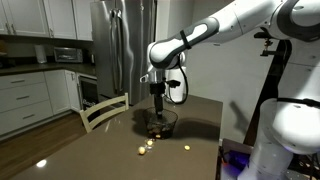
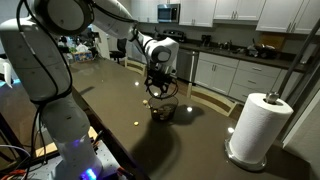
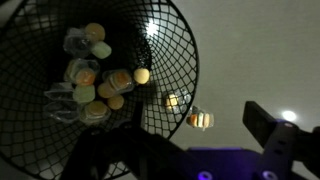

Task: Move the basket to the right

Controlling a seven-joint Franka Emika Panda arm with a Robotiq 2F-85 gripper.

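Basket (image 3: 170, 60) rim sat below the fingers of your gripper (image 3: 205, 150), which stood apart, not clamped.

A dark, glossy table (image 1: 200, 110) fills both exterior views, with a few small yellowish pieces (image 1: 146, 148) lying loose on it toward 6 o'clock of the frame (the wrist view shows two such pieces just off centre, toward 4 o'clock). A white paper towel roll (image 2: 258, 125) stands upright on the table at 4 o'clock in an exterior view. Behind, a steel fridge (image 1: 125, 45) rises at 12 o'clock, a pale chair (image 1: 103, 112) sits at the table's 9 o'clock edge, and white cabinets (image 1: 25, 95) run along 9 o'clock.
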